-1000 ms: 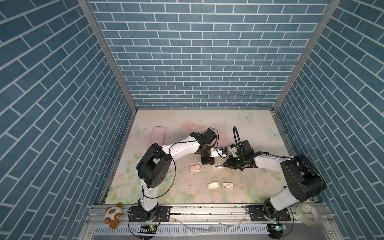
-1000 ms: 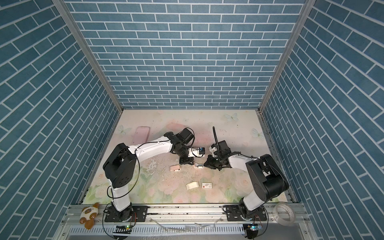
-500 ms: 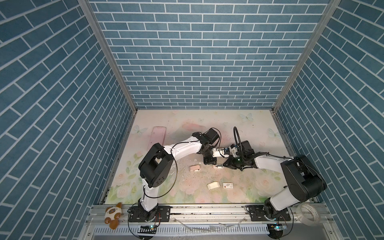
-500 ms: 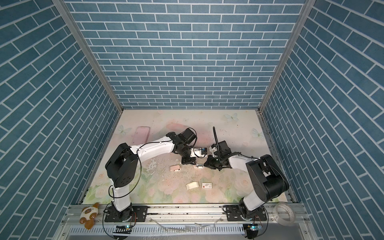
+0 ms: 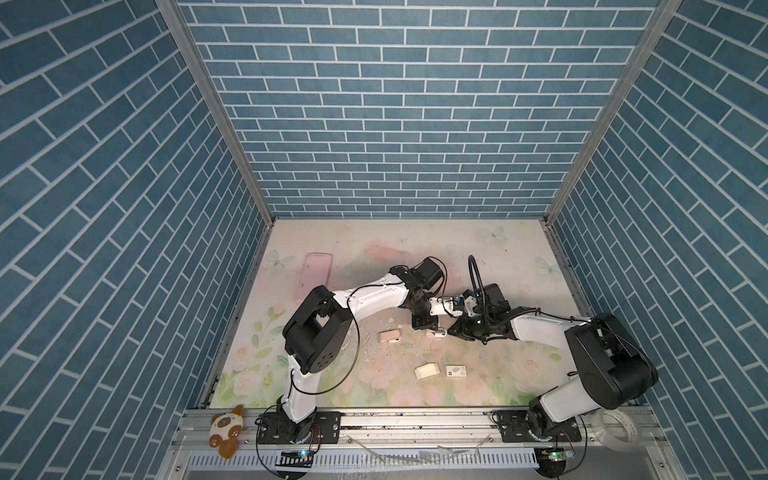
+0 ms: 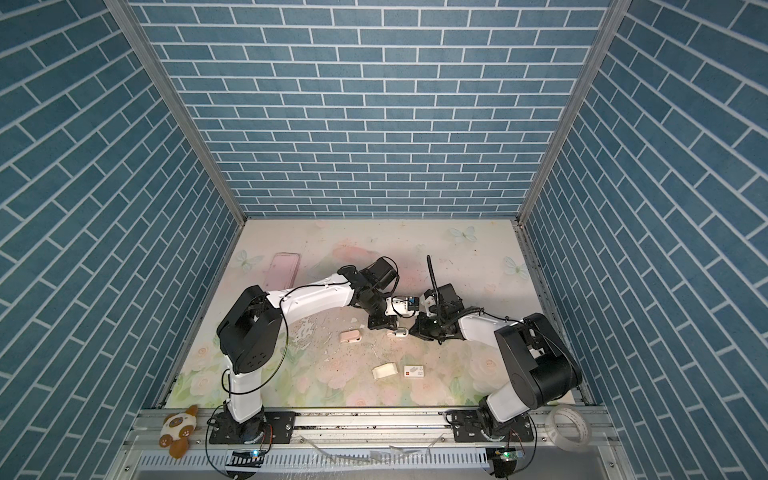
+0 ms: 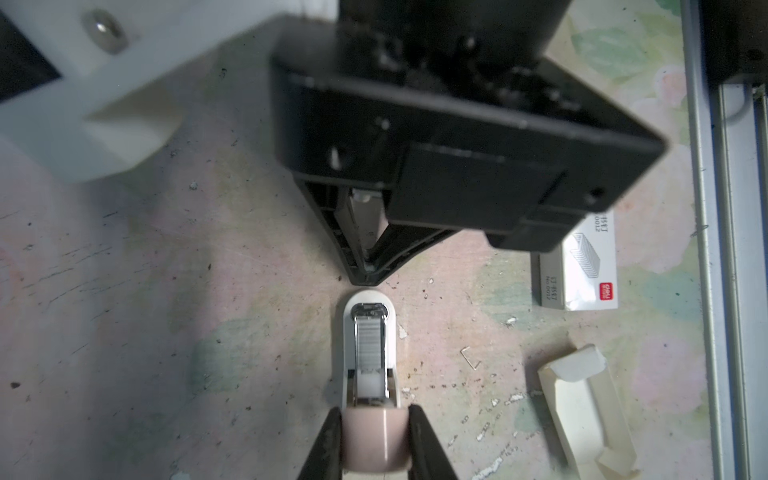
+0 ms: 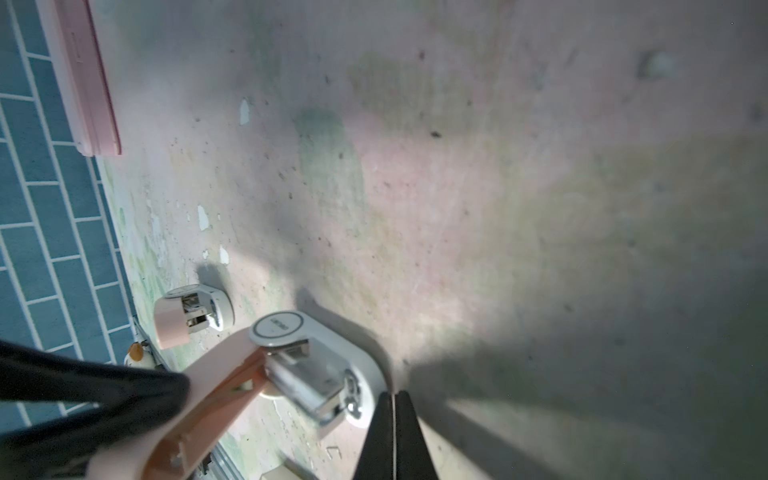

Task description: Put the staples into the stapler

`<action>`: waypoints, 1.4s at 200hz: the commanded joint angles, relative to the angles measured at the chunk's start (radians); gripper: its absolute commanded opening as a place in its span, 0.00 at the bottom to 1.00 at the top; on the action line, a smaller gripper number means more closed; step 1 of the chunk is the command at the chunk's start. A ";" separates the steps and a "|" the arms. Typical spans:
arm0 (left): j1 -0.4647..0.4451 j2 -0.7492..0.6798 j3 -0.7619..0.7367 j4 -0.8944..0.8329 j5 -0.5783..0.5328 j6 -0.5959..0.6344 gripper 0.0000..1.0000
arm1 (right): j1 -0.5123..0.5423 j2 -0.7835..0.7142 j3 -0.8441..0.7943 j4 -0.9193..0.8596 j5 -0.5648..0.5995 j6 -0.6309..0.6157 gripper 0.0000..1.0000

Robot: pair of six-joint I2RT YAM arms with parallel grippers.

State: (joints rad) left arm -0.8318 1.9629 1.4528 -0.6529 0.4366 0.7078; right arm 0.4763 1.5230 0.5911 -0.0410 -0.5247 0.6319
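Observation:
The stapler [image 7: 348, 332] lies opened on the table, a white base with a metal channel. A silvery strip of staples [image 7: 371, 343] sits in that channel. My left gripper [image 7: 374, 415] is shut on the stapler's pink lid [image 7: 374, 444], which is swung up off the base. The right gripper [image 8: 392, 432] is shut with nothing visible between its fingers, its tip at the stapler's [image 8: 324, 374] front end. Both top views show the grippers meeting mid-table at the stapler [image 5: 437, 332] [image 6: 400, 331]. The white tray [image 5: 427, 370] and red-marked sleeve [image 5: 456, 371] lie nearer the front edge.
A second small pink stapler [image 5: 390, 336] lies just left of the grippers. A pink flat case [image 5: 313, 276] rests at the back left by the wall. A loose staple [image 7: 469, 357] and paper flecks litter the mat. A tape roll [image 6: 569, 428] and a plush toy [image 6: 178, 432] sit on the front rail.
The left arm has shifted slightly to the right towards the right gripper. Both grippers stay shut and the stapler has not moved.

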 commanded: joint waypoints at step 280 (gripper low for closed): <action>-0.083 0.166 0.130 -0.132 -0.079 0.034 0.12 | -0.119 -0.530 0.012 -0.552 0.359 0.051 0.05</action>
State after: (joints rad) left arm -0.8963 2.0804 1.5810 -0.7132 0.3786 0.7372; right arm 0.3630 1.0409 0.5701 -0.4900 -0.2008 0.6765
